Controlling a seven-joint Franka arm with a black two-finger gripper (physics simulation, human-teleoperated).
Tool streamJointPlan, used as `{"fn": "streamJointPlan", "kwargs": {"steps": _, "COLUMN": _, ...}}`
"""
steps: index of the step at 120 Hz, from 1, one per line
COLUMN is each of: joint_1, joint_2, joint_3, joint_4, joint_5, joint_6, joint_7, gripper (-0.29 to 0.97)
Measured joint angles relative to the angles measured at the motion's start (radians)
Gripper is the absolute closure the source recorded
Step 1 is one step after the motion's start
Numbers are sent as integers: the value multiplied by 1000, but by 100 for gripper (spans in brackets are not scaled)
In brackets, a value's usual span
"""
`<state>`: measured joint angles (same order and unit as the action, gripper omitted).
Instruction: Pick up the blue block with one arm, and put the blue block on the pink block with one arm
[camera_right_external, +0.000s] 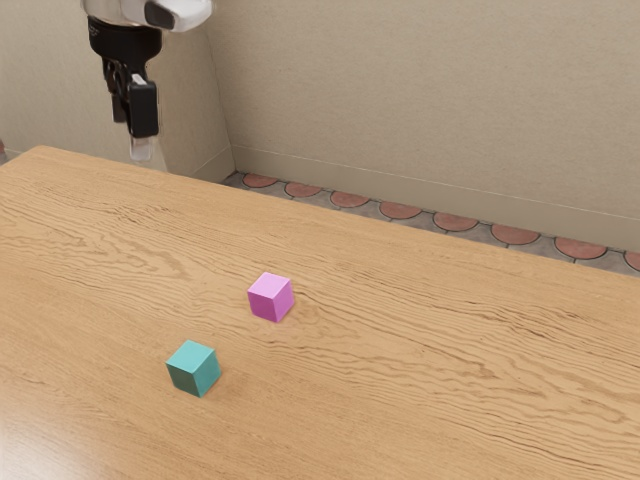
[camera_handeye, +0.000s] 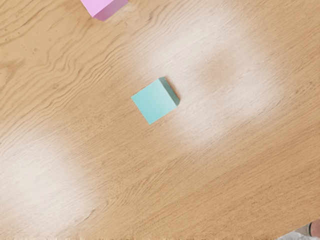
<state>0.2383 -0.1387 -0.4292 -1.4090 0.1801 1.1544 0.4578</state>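
That gripper (camera_right_external: 143, 140) hangs high, empty, can't tell whether the jaws are apart. The blue block (camera_right_external: 193, 367) sits on the table (camera_right_external: 450, 350) near the pink block (camera_right_external: 271, 296) — I'd come down centred, squared to its faces.

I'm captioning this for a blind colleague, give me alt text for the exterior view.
A blue block and a pink block sit apart on a wooden table, the pink one farther back toward the exterior view's right. The tool hangs high at the exterior view's upper left, holding nothing.
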Motion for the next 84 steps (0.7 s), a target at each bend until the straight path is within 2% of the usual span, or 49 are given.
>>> {"fn": "streamJointPlan", "kwargs": {"steps": 15, "joint_1": 2, "joint_2": 20, "joint_3": 11, "joint_4": -1, "joint_5": 2, "joint_6": -3, "joint_7": 30, "gripper": 0}}
{"fn": "streamJointPlan", "kwargs": {"steps": 25, "joint_1": -4, "joint_2": 32, "joint_3": -12, "joint_4": -25, "joint_5": -4, "joint_6": -1, "joint_7": 48, "gripper": 0}}
{"fn": "streamJointPlan", "kwargs": {"steps": 55, "joint_1": 4, "joint_2": 79, "joint_3": -41, "joint_4": -326, "joint_5": -26, "joint_6": 200, "joint_7": 61, "gripper": 0}}
{"fn": "streamJointPlan", "kwargs": {"steps": 68, "joint_1": 47, "joint_2": 100, "joint_3": -42, "joint_4": -461, "joint_5": -50, "joint_6": 301, "joint_7": 46, "gripper": 0}}
{"fn": "streamJointPlan", "kwargs": {"steps": 84, "joint_1": 116, "joint_2": 93, "joint_3": -41, "joint_4": -555, "joint_5": -60, "joint_6": 378, "joint_7": 0, "gripper": 0}}
